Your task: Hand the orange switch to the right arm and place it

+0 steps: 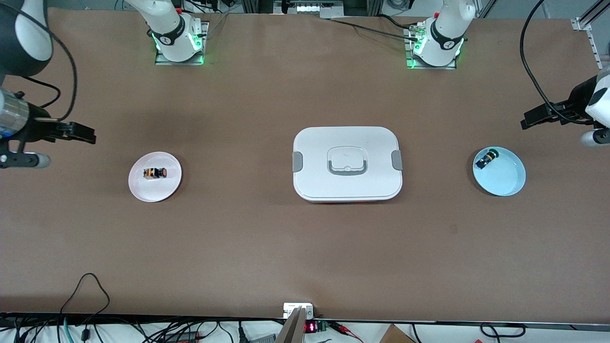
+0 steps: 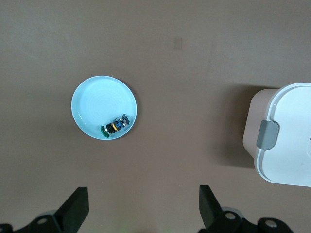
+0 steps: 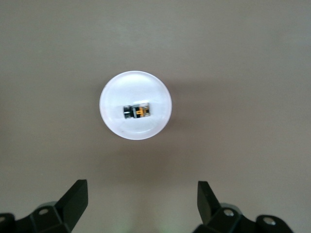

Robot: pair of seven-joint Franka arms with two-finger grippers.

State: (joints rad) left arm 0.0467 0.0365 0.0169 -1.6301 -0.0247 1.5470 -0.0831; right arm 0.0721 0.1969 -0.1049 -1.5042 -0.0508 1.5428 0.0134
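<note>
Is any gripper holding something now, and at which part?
Nothing is held. The left gripper and the right gripper are both open and empty, up over bare table.

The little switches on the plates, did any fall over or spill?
Nothing has spilled. The orange switch lies on its side in the middle of the white plate. The green switch lies tilted against the blue plate's rim. The white box is shut.
</note>
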